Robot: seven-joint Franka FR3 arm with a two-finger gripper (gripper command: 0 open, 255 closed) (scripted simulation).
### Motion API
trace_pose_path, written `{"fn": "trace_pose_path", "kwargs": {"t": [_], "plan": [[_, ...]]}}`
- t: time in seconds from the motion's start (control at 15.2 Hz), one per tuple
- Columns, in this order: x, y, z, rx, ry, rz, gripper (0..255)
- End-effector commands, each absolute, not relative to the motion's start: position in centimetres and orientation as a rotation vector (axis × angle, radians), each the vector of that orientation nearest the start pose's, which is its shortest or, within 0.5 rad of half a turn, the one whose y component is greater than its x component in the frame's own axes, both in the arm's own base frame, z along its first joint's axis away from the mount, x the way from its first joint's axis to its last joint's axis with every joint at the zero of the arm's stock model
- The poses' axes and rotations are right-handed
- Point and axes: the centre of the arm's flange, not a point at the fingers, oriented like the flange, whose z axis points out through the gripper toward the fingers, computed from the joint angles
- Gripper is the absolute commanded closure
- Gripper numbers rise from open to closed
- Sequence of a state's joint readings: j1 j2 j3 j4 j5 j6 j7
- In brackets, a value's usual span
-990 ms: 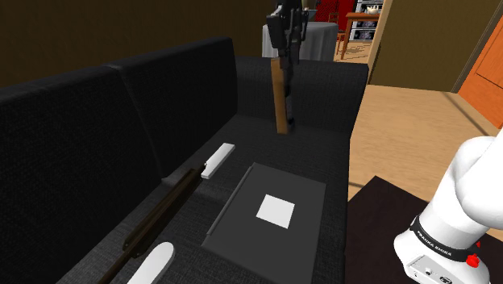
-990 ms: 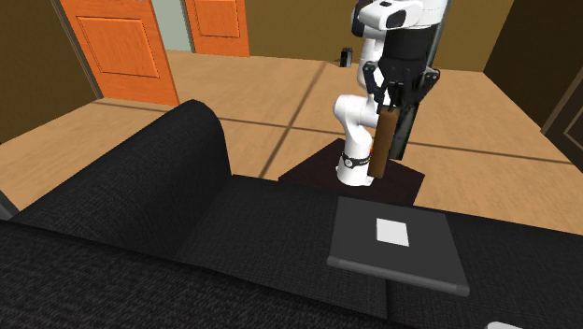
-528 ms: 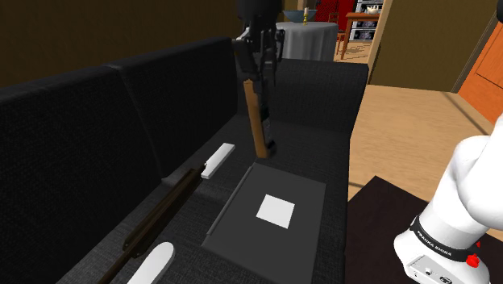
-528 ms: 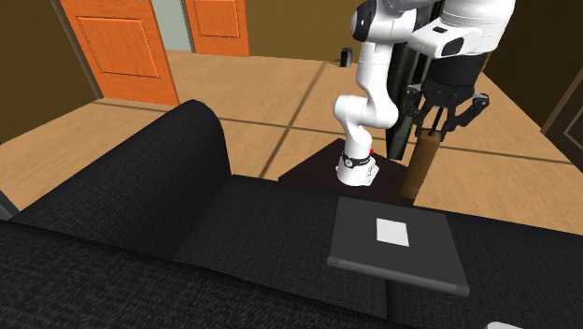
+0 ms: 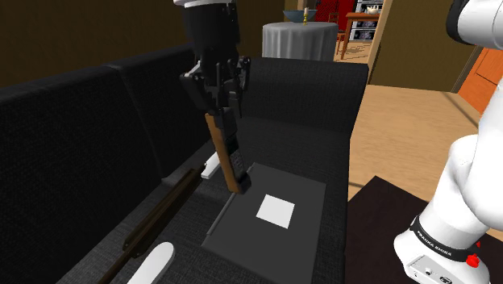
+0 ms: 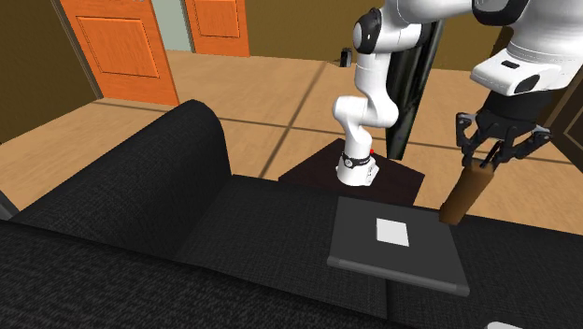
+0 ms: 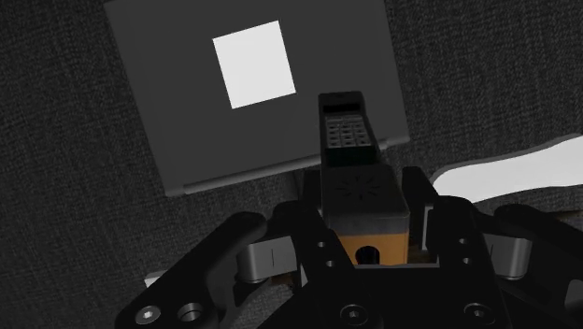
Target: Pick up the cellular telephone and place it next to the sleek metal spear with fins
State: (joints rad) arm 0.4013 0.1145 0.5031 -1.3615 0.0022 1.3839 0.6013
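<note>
Flat grey slab (image 5: 278, 211) with white square is seen on black sofa seat (image 5: 310, 149). Over slab's corner, brown-and-black telephone (image 5: 231, 160) is held tilted, upper end pinched by downward-pointed gripper (image 5: 219, 109). White arm (image 6: 372, 89) is arched high overhead.

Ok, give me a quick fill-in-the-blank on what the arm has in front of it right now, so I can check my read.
1. The gripper is shut on the upper end of a long brown and black ____, which hangs tilted in the air.
2. The flat dark grey slab below it bears a ____ square on its top.
3. The slab lies on the seat of a black ____.

Missing words: telephone; white; sofa.
</note>
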Motion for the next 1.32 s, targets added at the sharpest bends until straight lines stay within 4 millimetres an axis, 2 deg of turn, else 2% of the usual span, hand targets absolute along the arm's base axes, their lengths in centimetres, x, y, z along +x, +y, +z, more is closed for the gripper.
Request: {"fn": "trace_pose_path", "kwargs": {"t": [0.0,0.53,1.25], "plan": [[36.0,45.8,64.2,-3.113,-0.472,0.151,255],[34.6,55.9,60.9,-3.113,-0.472,0.151,255],[34.6,55.9,55.1,-3.113,-0.472,0.151,255]]}}
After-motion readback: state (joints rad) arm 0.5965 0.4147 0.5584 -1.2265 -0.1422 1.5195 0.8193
